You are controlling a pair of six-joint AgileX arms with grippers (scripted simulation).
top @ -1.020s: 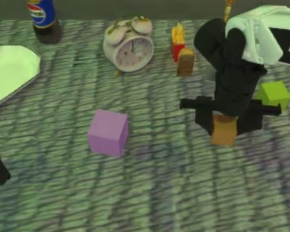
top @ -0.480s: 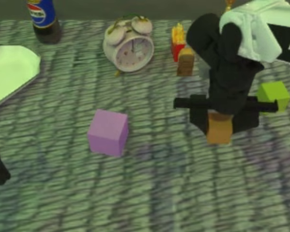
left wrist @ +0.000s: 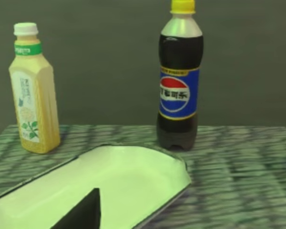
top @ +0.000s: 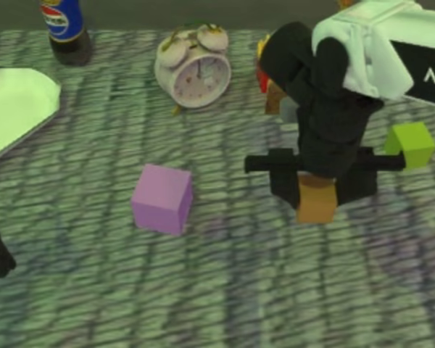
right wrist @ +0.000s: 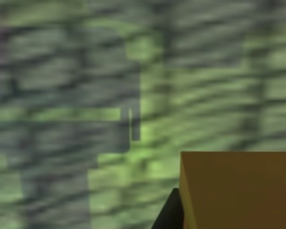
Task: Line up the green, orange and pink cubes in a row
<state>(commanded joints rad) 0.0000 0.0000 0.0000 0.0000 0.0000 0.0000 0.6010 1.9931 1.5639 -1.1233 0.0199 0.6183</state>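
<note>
The orange cube [top: 317, 201] sits right of centre in the top view, grasped by our right end effector [top: 317, 190]. Pink cube [top: 162, 198] lies left of centre, green cube [top: 411, 143] at right. Our left end effector's state we cannot tell. The white tray [top: 14, 109] at upper left looks bare.

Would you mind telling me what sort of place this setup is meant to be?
Probably a rendered tabletop test scene: a woven-patterned table scattered with unrelated props, an alarm clock, a cola bottle, and plain cubes like the pink cube.
</note>
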